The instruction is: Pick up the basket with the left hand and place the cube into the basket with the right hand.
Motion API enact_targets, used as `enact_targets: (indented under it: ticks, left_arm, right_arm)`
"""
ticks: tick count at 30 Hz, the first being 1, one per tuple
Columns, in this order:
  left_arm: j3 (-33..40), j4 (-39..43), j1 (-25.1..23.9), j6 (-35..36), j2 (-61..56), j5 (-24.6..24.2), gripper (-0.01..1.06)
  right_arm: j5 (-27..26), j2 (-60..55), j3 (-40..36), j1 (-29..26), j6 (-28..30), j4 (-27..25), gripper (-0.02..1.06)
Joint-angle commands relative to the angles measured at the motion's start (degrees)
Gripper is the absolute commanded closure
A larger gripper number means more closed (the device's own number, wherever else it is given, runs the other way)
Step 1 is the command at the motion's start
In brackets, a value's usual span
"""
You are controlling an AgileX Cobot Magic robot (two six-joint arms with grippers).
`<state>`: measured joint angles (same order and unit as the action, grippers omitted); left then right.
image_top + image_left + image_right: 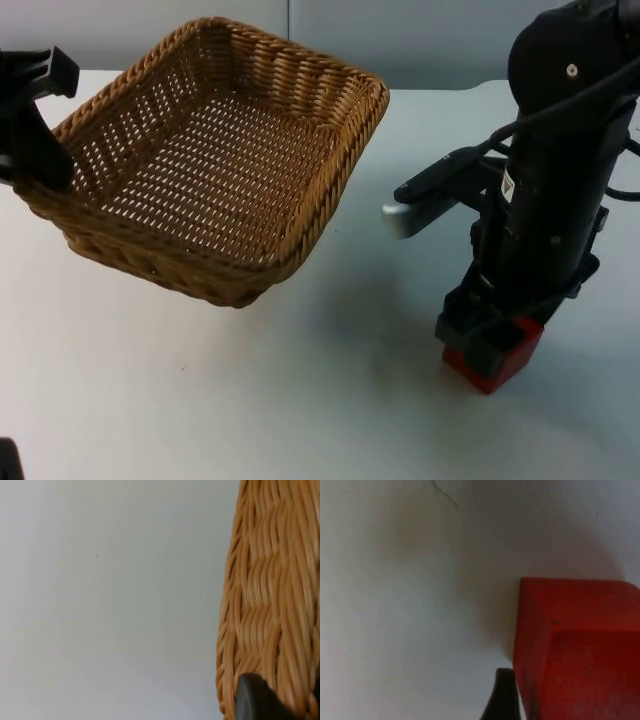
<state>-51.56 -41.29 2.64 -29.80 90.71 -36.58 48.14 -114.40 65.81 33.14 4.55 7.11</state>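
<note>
My left gripper [40, 165] is clamped on the near rim of the wicker basket [215, 160], one finger inside the wall and one outside, so the basket hangs tilted off the white table [250, 400] with its far side raised and its open mouth turned toward my other arm; I judge I hold it by the edge like this to leave the whole interior free as a landing place. Along my left fingers I see the woven outer wall [270, 605] pressed right against my fingertip [255, 700], with bare table beyond it. My right gripper [490, 345] is down at the table, well apart from the basket, and straddles the red cube [500, 362]: the cube sits between my fingers, one fingertip [502, 695] just beside its face [575, 645]. Whether those fingers have already pinched the cube or only bracket it I cannot tell, nor whether the cube is resting on the table or just off it. I judge the grasp to be the step in hand, with the carry over to the basket not yet begun. Counting: one basket, one cube, two grippers, each occupied with its own object.
</note>
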Motion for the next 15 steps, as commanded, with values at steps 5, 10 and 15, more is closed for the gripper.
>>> enact_targets:
  ticks: [5,10,15]
  left_arm:
    - [-0.51,-1.72,-0.20,0.26,-0.71,0.87,1.05]
    - [-0.51,-1.72,-0.20,0.26,-0.71,0.87,1.05]
    - [-0.51,-1.59,-0.20,0.26,-0.71,0.86,1.05]
  right_arm:
    - [-0.90,-0.29,0.35,0.02,-0.25,0.14,0.46]
    - [0.32,-0.29,0.35,-1.93,-3.09,0.62,1.04]
    - [3.26,1.08,0.60,-8.89,-5.70,0.62,1.05]
